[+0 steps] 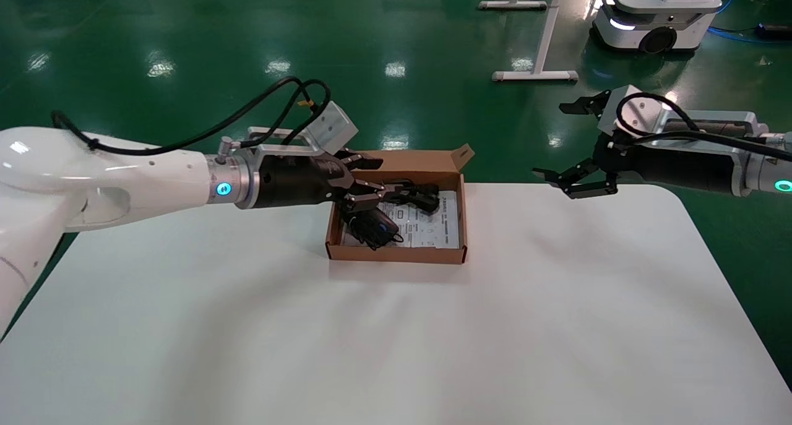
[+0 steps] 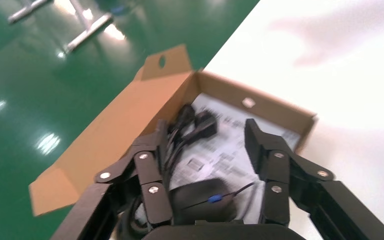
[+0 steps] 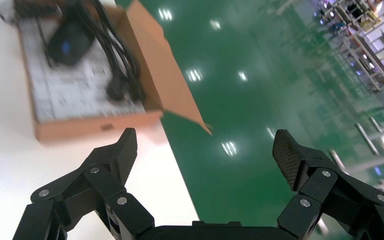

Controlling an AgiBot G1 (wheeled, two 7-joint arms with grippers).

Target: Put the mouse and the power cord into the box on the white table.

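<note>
1. Brown cardboard forms the box, which is seen at the centre of the head view on the white desk, its flap lid standing open at the far side.
2. The mouse is shown lying in the box's left part on the printed sheet; the power cord lies along the far wall.
3. The left pincer is held over the box's far-left corner with its fingers apart; in the left wrist view the mouse and the power cord are seen between them, gripped by neither.
4. The right pincer is moving at the upper right, off the desk's far edge, spread wide.
5. A white mobile base stands on the green floor at the upper right.
6. The box's near-left corner is partly hidden by the left pincer in the wrist view.
</note>
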